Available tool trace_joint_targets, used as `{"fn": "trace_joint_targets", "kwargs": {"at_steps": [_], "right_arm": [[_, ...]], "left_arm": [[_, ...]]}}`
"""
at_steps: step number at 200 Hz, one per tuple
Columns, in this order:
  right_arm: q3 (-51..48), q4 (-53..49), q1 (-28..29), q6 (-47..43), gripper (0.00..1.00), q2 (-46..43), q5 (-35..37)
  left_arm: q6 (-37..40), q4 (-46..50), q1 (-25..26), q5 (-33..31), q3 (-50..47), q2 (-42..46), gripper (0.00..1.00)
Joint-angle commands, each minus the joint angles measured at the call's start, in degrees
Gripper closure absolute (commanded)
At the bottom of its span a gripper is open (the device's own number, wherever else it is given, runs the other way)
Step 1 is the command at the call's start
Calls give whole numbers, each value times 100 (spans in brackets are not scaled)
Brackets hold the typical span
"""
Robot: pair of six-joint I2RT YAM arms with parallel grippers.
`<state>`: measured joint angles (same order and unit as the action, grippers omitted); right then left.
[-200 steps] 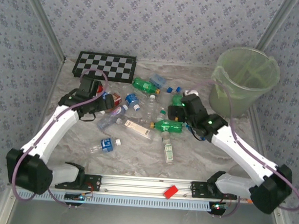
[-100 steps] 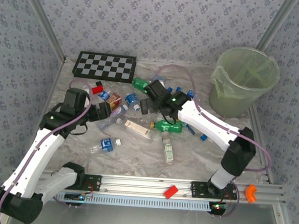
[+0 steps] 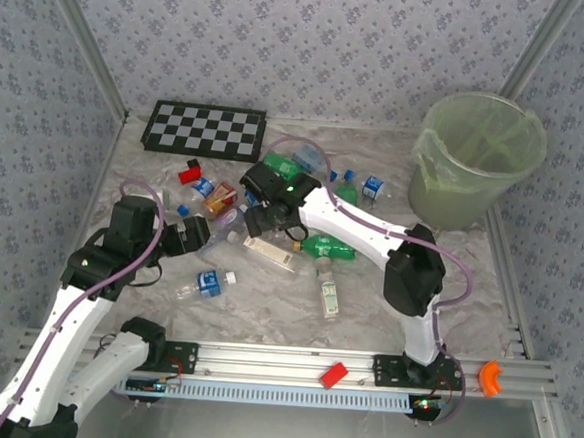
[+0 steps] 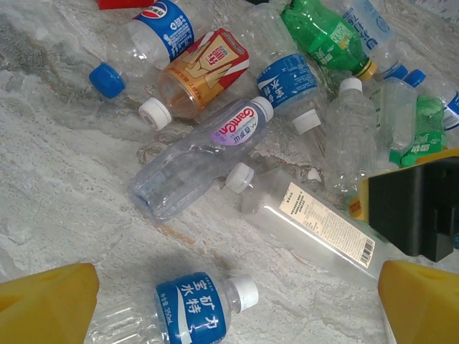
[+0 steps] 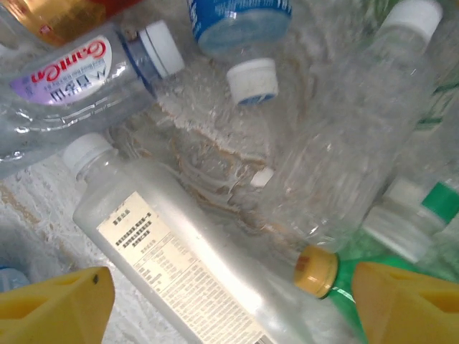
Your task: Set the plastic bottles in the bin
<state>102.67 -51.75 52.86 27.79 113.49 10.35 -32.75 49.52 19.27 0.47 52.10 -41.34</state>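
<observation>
Mostly, the bottles (image 3: 328, 247) are strewn on their sides in a loose heap at the middle of the desk (image 3: 265, 312). They are kept well apart from the bin (image 3: 444, 195), which is stood upright at the far right corner. A frosted bottle (image 5: 179, 265) with a white cap and a printed label is laid between the fingers of the right claw (image 5: 229, 308), which is held spread just above the heap. A purple-labelled bottle (image 5: 64, 79) is laid just beside the frosted one.

The left claw (image 4: 233, 304) is held spread wide over the left side of the heap, and a blue-labelled bottle (image 4: 193, 312) is seen between its fingertips in the wrist view. A chequered board (image 3: 206, 130) is laid flat at the far left, and a red block (image 3: 335, 374) is set on the near rail.
</observation>
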Motion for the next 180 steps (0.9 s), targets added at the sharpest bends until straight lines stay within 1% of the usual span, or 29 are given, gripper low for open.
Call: {"fn": "trace_joint_targets", "kwargs": {"at_steps": [1,28,39,62,86,119,155,166,180], "right_arm": [[179,-457,-334,370,17,322,-247],[250,-328,-545,535,19,575,-191],[397,-328,-638,560,21,746,-239],[685,-317,-798,625,22,1024,-224],[989,-318,-988,851,26,1328,-370],[1217,-423,-1135,1247,26,1689,-420],[1272,-328,-1207,1377,25,1911,-552],[1275,-312,-1232,1412,30,1952,-574],[1271,-276,-1243,1435,33,1952,-552]], "left_arm": [[-154,205,11,-162,45,24,0],[-303,140,16,-168,-49,242,0],[-317,146,17,-174,-50,276,0],[-333,192,18,-170,-26,276,0],[-353,207,24,-128,-12,245,0],[-330,212,24,-85,115,198,0],[-283,174,25,-47,187,110,0],[-259,155,24,-25,203,91,0],[-217,159,24,-14,244,51,0]]}}
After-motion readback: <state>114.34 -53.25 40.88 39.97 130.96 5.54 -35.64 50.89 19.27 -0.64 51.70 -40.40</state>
